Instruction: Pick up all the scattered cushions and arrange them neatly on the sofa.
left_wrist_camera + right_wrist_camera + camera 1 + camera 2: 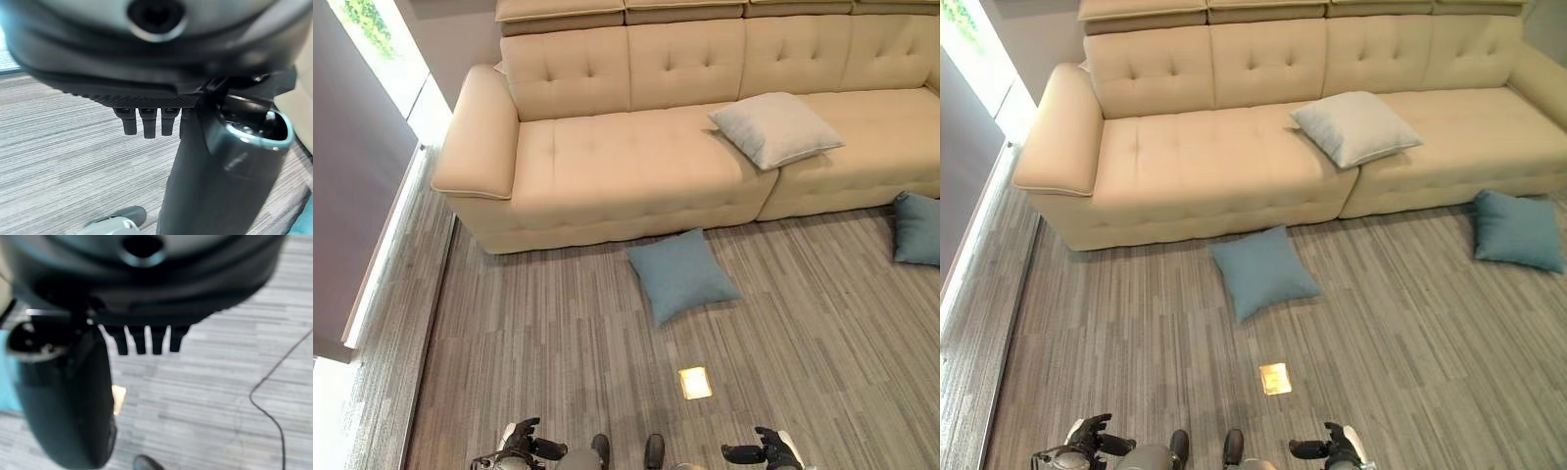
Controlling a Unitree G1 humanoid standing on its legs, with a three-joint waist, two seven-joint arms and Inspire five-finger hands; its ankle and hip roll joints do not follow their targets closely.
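Both dark robot hands are hanging low at the near edge of the head views, the left hand (522, 438) toward the lower left and the right hand (773, 447) toward the lower right, each well apart from every cushion. Seen from its own wrist camera, the left hand (146, 93) is showing a row of short straight fingers (149, 125) relaxed and spread above the grey striped carpet floor (558, 333), holding nothing. The right hand (146, 308) is showing the same in its wrist view, its fingers (139, 340) pointing out loosely over the carpet and gripping nothing. Just ahead of the hands, a small square brass floor plate (695, 382) is sitting flush in the carpet. Farther on, a square blue fabric cushion (680, 274) is lying flat on the floor, near the front of the long cream tufted leather sofa (607, 166) but not touching it as far as can be seen. A second blue fabric cushion (1518, 230) is lying on the floor farther to the right, close to the sofa's front edge. A pale grey square cushion (773, 127) is resting on the sofa seat, lying tilted across the seam between two seat sections, its back corner near the backrest.
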